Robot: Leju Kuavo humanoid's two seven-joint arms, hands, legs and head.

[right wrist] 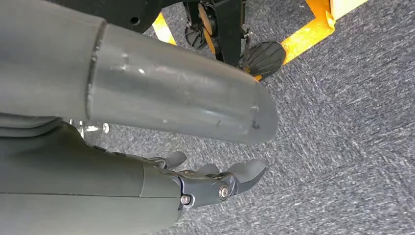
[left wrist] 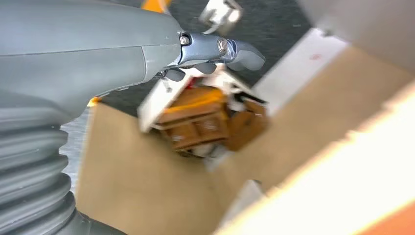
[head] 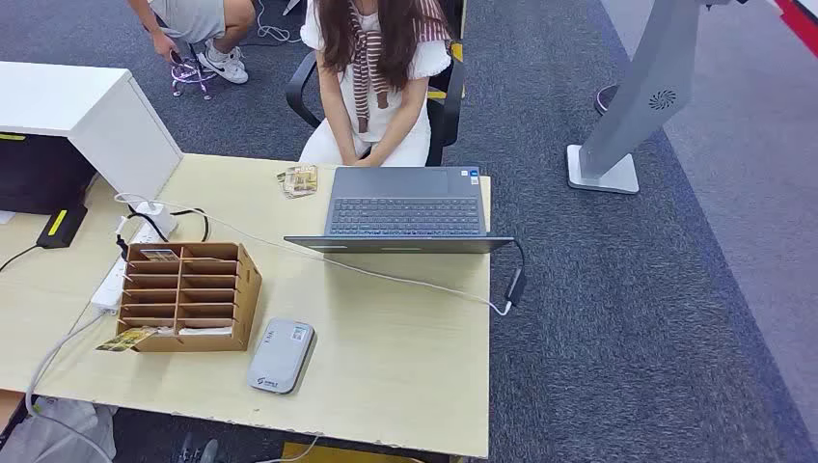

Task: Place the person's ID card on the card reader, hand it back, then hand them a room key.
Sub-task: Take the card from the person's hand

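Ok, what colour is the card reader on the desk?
The card reader is light grey, showing best in the head view.

Grey card reader (head: 281,355), tan desk (head: 405,357)

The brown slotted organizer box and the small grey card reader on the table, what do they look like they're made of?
The brown slotted organizer box looks like thin wood or fibreboard: matte, with flat cut dividers. The small grey card reader looks like moulded plastic: smooth casing, rounded corners, soft sheen.
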